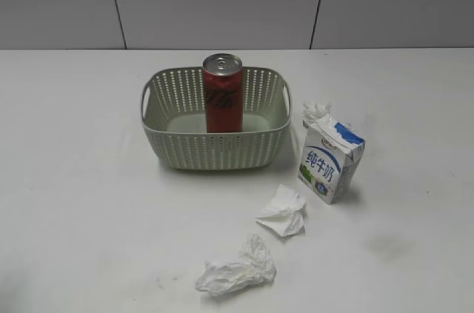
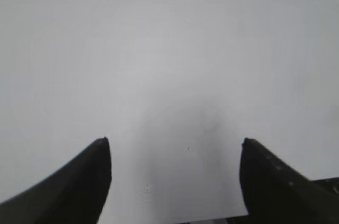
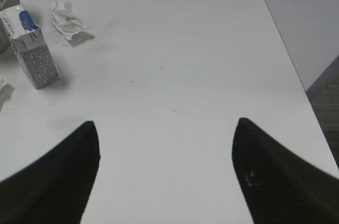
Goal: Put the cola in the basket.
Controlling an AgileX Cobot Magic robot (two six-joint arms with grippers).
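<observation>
White table (image 1: 74, 180) carries the basket (image 1: 215, 152) with the cola (image 1: 223, 95) upright inside. Left gripper (image 2: 175, 152) and right gripper (image 3: 165, 134) both gape apart, grasping nothing

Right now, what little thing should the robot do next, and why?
Probably nothing more than keep both arms back. The cola already stands upright inside the basket, and the left gripper and right gripper are open, holding nothing, over bare table. The job looks done.
</observation>
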